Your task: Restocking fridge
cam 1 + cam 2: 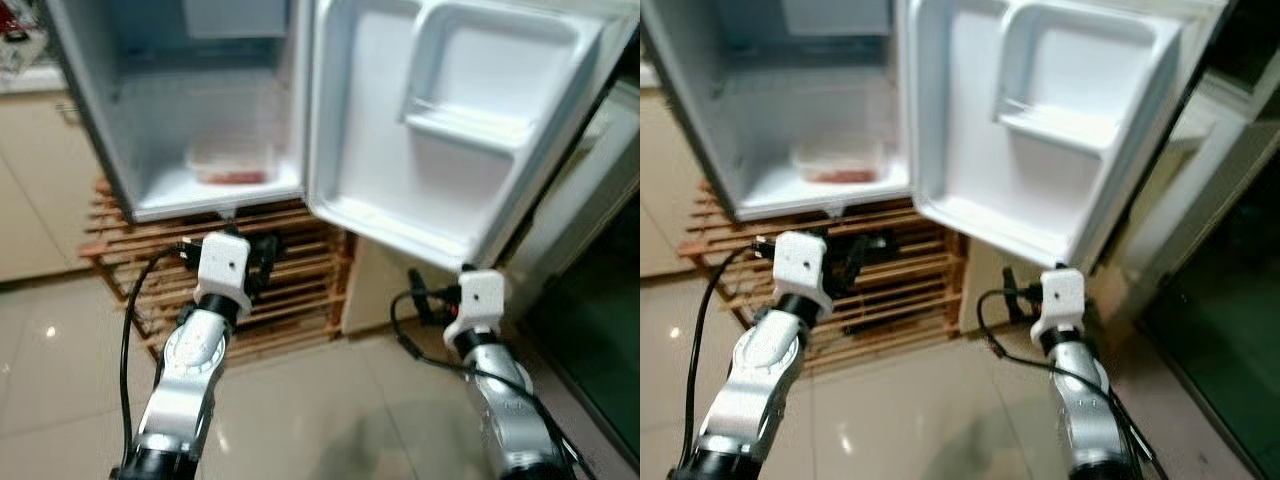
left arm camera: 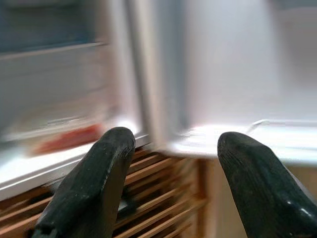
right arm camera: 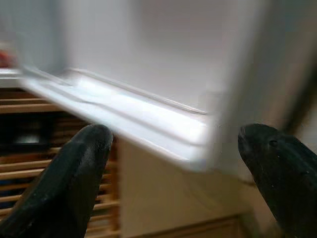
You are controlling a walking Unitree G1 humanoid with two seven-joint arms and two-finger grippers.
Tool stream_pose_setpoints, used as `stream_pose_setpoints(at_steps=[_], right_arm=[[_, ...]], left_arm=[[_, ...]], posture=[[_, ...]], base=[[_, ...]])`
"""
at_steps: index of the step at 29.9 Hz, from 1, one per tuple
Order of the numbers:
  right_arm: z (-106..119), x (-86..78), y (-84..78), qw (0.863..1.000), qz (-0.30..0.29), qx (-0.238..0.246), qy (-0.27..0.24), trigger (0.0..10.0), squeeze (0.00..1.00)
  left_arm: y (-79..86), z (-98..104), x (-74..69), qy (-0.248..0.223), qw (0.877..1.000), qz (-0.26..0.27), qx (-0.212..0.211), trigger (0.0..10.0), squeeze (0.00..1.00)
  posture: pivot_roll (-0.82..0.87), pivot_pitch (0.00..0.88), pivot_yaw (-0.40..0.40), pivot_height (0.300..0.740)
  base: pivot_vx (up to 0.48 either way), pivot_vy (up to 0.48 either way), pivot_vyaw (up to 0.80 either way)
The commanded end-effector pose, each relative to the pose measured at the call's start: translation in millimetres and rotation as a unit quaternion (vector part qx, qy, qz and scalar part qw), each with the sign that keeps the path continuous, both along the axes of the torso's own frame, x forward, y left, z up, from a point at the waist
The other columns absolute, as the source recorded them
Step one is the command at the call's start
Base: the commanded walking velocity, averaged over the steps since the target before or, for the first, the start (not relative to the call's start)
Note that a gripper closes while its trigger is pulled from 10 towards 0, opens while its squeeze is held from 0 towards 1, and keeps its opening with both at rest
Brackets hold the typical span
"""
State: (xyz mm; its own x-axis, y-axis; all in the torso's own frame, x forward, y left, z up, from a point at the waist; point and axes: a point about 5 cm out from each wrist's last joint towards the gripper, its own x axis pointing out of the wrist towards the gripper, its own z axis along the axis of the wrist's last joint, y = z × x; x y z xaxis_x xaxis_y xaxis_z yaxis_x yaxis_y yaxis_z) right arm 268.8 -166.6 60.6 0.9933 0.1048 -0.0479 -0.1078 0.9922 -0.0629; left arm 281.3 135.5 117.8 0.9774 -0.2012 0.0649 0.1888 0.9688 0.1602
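Black fingers [image 2: 94,183] of the left gripper [image 2: 171,173] are spread wide with nothing held, raised just below the open mini fridge [image 1: 190,110]. The right gripper [image 3: 173,173] is likewise spread and empty, held under the lower edge of the open fridge door [image 1: 440,130]. A clear container with something red inside [image 1: 232,165] is seen on the fridge floor, above and beyond the left fingers. The fridge is carried on a wooden slatted rack [image 1: 290,280] over a glossy tiled floor [image 1: 300,410].

Head eyes look down at the open fridge [image 1: 200,120]; both wrist cameras face its door [image 3: 148,114] bottom closely.
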Motion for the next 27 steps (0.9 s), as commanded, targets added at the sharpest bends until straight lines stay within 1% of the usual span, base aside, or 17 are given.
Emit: stream_pose_setpoints(at_steps=[1, 4, 5, 6, 10, 12, 14, 16, 17, 18, 19, 20, 21, 23, 24, 26, 27], right_arm=[[-2.0, -1.1, -12.6, 1.0, -0.013, -0.013, 0.006, 10.0, 0.0], [-5.7, -2.5, -12.3, 1.0, -0.011, -0.015, 0.013, 10.0, 0.0], [-8.4, -4.4, -12.2, 1.0, -0.009, -0.015, 0.019, 10.0, 0.0], [-8.4, -4.4, -12.2, 1.0, -0.009, -0.015, 0.019, 10.0, 0.0], [-16.1, -12.0, -13.2, 0.999, -0.007, -0.016, 0.032, 10.0, 0.0], [-26.8, -21.9, -19.6, 0.998, -0.016, -0.018, 0.055, 10.0, 0.0], [-30.3, -24.1, -24.1, 0.998, -0.024, -0.021, 0.063, 10.0, 0.0], [-34.5, -23.7, -34.4, 0.995, -0.051, -0.028, 0.076, 10.0, 0.0], [-34.9, -20.5, -42.5, 0.994, -0.072, -0.034, 0.081, 10.0, 0.0], [-31.6, -12.6, -53.8, 0.991, -0.096, -0.044, 0.078, 10.0, 0.0], [-31.6, -12.6, -53.8, 0.991, -0.096, -0.044, 0.078, 10.0, 0.0], [-29.2, -8.8, -57.4, 0.991, -0.103, -0.048, 0.074, 10.0, 0.0], [-24.3, -1.9, -61.4, 0.99, -0.109, -0.056, 0.066, 10.0, 0.0], [-10.6, 16.8, -70.9, 0.987, -0.132, -0.073, 0.049, 10.0, 0.0], [-10.6, 16.8, -70.9, 0.987, -0.132, -0.073, 0.049, 10.0, 0.0], [-2.1, 29.8, -74.3, 0.986, -0.138, -0.084, 0.043, 10.0, 0.0], [-2.1, 29.8, -74.3, 0.986, -0.138, -0.084, 0.043, 10.0, 0.0]], left_arm=[[-11.2, 4.1, 0.7, -0.009, 1.0, -0.022, -0.001, 10.0, 0.0], [-17.6, 4.1, -2.1, -0.014, 0.999, -0.043, 0.007, 10.0, 0.0], [-21.0, 5.7, -4.1, -0.025, 0.998, -0.056, 0.012, 10.0, 0.0], [-21.0, 5.7, -4.1, -0.025, 0.998, -0.056, 0.012, 10.0, 0.0], [-18.4, 6.0, -3.0, -0.025, 0.999, -0.044, 0.003, 10.0, 0.0], [-15.0, 3.6, -1.4, -0.018, 0.999, -0.038, 0.002, 10.0, 0.0], [-14.4, 3.0, -1.3, -0.017, 0.999, -0.038, 0.003, 10.0, 0.0], [-11.1, -1.4, 0.0, -0.004, 1.0, -0.031, 0.0, 10.0, 0.0], [-6.8, -8.0, 2.5, 0.015, 1.0, -0.018, -0.001, 10.0, 0.0], [0.4, -17.0, 6.4, 0.038, 0.999, 0.0, -0.004, 10.0, 0.0], [0.4, -17.0, 6.4, 0.038, 0.999, 0.0, -0.004, 10.0, 0.0], [3.0, -19.4, 7.9, 0.044, 0.999, 0.005, -0.005, 10.0, 0.0], [6.7, -23.0, 10.2, 0.052, 0.999, 0.012, -0.001, 10.0, 0.0], [16.3, -33.3, 14.4, 0.073, 0.997, 0.029, 0.015, 10.0, 0.0], [16.3, -33.3, 14.4, 0.073, 0.997, 0.029, 0.015, 10.0, 0.0], [19.1, -42.4, 13.1, 0.087, 0.995, 0.027, 0.031, 10.0, 0.0], [19.1, -42.4, 13.1, 0.087, 0.995, 0.027, 0.031, 10.0, 0.0]], posture=[[-0.08, 0.0, -0.05, 0.74], [-0.08, 0.0, -0.051, 0.74], [-0.08, 0.0, -0.054, 0.74], [-0.08, 0.0, -0.054, 0.74], [-0.08, 0.0, -0.057, 0.74], [-0.08, 0.0, -0.058, 0.74], [-0.08, 0.0, -0.057, 0.74], [-0.08, 0.0, -0.055, 0.74], [-0.08, 0.0, -0.055, 0.74], [-0.08, 0.0, -0.051, 0.74], [-0.08, 0.0, -0.051, 0.74], [-0.09, 0.0, -0.05, 0.74], [-0.09, 0.0, -0.048, 0.74], [-0.09, 0.0, -0.04, 0.74], [-0.09, 0.0, -0.04, 0.74], [-0.09, 0.0, -0.035, 0.74], [-0.09, 0.0, -0.035, 0.74]], base=[[0.0, -0.442, 0.0], [0.0, -0.475, 0.0], [0.0, -0.48, 0.0], [0.0, -0.48, 0.0], [0.0, 0.0, 0.0], [0.0, 0.0, 0.0], [0.0, 0.0, 0.0], [0.0, 0.0, 0.0], [0.0, 0.0, 0.0], [0.0, 0.0, 0.0], [0.0, 0.0, 0.0], [0.0, 0.0, 0.0], [0.0, 0.0, 0.0], [0.0, 0.0, 0.0], [0.0, 0.0, 0.0], [0.0, 0.0, 0.0], [0.0, 0.0, 0.0]])
